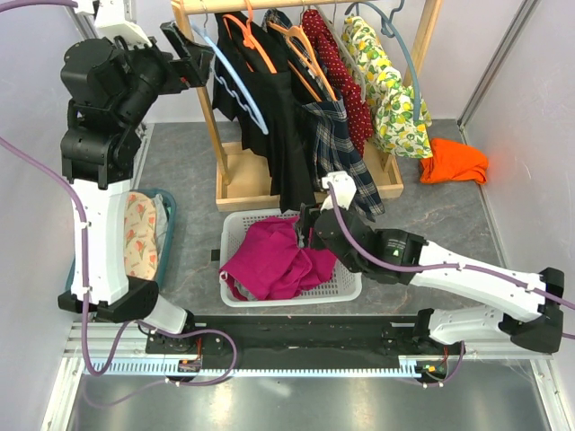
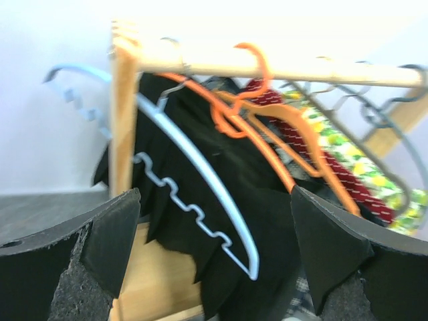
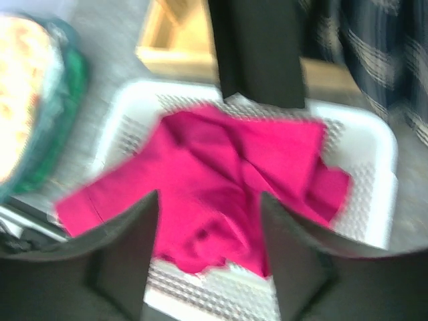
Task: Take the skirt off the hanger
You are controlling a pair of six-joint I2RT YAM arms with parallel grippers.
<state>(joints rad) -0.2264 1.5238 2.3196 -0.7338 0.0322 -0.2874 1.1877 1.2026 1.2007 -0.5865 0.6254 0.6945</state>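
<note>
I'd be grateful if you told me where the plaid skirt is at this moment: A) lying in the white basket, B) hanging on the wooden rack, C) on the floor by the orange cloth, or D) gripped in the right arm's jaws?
B: the plaid skirt hangs from its pale hanger on the wooden rack, while the white basket holds a magenta garment.

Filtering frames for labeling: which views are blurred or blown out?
Top external: sharp, evenly lit; the skirt and the hanger read clearly. Left wrist: slightly soft, background above the rail blown out to white. Right wrist: blurred throughout; magenta garment and basket edges smeared, the skirt's plaid at upper right barely resolved.
</note>
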